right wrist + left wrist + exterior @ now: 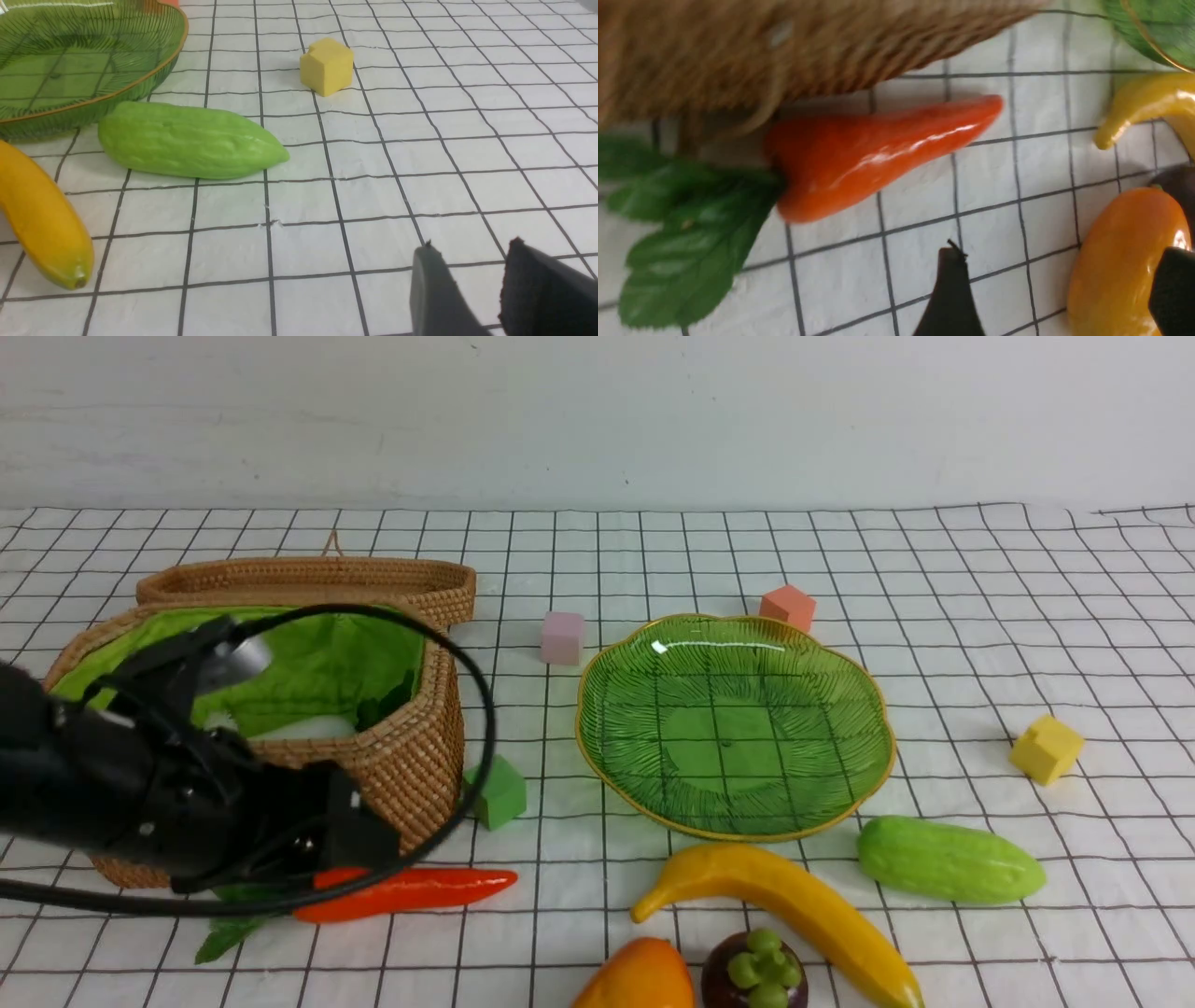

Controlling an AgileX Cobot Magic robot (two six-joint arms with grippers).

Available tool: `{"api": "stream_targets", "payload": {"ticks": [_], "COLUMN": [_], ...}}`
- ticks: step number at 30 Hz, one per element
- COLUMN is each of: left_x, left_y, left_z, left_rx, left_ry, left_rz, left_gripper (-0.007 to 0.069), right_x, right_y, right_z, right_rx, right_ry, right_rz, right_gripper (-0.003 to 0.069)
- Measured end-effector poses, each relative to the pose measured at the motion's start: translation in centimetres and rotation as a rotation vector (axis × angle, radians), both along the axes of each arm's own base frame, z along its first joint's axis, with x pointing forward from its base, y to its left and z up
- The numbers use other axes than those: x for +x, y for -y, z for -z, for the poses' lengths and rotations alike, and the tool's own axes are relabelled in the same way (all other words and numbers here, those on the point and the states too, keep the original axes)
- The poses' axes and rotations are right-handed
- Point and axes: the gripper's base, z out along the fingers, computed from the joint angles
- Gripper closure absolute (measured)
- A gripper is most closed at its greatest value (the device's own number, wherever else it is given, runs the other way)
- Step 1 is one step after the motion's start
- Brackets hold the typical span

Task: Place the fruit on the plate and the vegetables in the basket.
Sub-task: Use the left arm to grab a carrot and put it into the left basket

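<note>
The orange carrot (411, 891) with green leaves lies on the cloth against the wicker basket (411, 765). My left gripper (364, 845) hangs low over it, open and empty. In the left wrist view the carrot (878, 154) lies beyond the wide-apart fingers (950, 298), and the mango (1120, 261) sits between them at one side. The white radish (299, 728) lies in the basket. The green plate (597, 747) is bare. The banana (784, 905), cucumber (948, 859), mango (639, 975) and mangosteen (756, 971) lie in front of it. My right gripper (472, 252) is narrowly open, empty, near the cucumber (187, 140).
Foam cubes stand on the cloth: green (499, 793) by the basket's corner, pink (562, 637) and orange-red (787, 607) behind the plate, yellow (1046, 749) to its right. The basket's lid (308, 579) lies open behind it. A black cable (476, 709) loops past the basket.
</note>
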Motion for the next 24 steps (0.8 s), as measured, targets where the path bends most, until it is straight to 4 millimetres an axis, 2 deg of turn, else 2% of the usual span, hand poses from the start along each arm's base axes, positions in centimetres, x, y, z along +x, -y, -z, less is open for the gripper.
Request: {"api": "stream_targets", "payload": {"ticks": [3,4,5,6,9,13,18,24], "left_x": [0.5,0.5,0.5,0.8,1.7,3.2,5.2,5.9], "left_y": [3.1,4.1,4.2,5.6,7.8,10.2,11.2,11.5], "left_z": [-1.0,-1.0,-1.0,-0.5,0.7,2.3,4.3,5.9], "left_rx": [0.221,0.276,0.291,0.407,0.603,0.733,0.814,0.849], "left_ry": [0.053,0.06,0.061,0.074,0.122,0.186,0.203,0.197], "left_rz": [0.28,0.353,0.369,0.488,0.683,0.826,0.885,0.917], "left_gripper": [0.0102,0.0102,0.0102,0.0102,0.0102,0.0102,0.0102,0.0104], "right_x": [0.0,0.0,0.0,0.0,0.0,0.0,0.0,0.0], "right_y": [0.0,0.0,0.0,0.0,0.0,0.0,0.0,0.0], "right_z": [0.0,0.0,0.0,0.0,0.0,0.0,0.0,0.0], "right_rx": [0.0,0.0,0.0,0.0,0.0,0.001,0.001,0.001], "right_ry": [0.0,0.0,0.0,0.0,0.0,0.0,0.0,0.0], "right_rz": [0.0,0.0,0.0,0.0,0.0,0.0,0.0,0.0], "right_gripper": [0.0416,0.0416,0.0416,0.0416,0.0416,0.0416,0.0416,0.0416]}}
